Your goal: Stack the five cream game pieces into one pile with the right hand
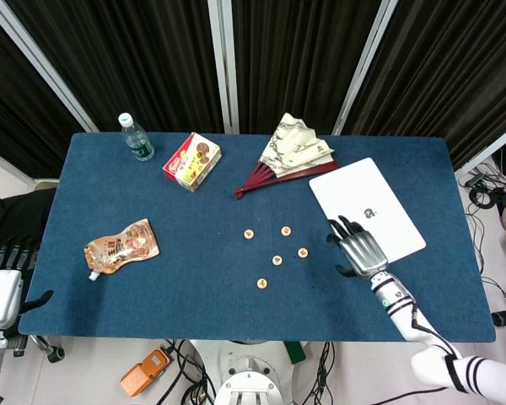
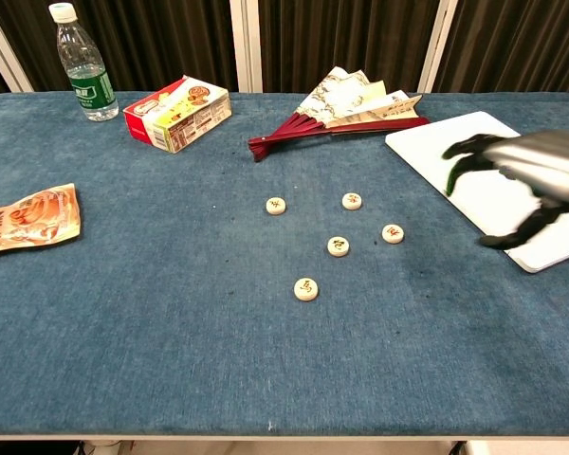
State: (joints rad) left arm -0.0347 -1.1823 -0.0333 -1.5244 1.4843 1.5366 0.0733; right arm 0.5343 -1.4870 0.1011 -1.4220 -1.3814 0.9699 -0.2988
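your left hand [image 1: 2, 291] waits off the counter's [image 1: 185, 295] left edge, fingers apart, partly cut off. the five cream game pieces [image 2: 337, 245] lie spread out flat in the middle. they look small, hard and light, so pinch each by its sides. your right hand [image 1: 361, 251] hovers just right of them, fingers spread, holding nothing, blurry in the chest view.
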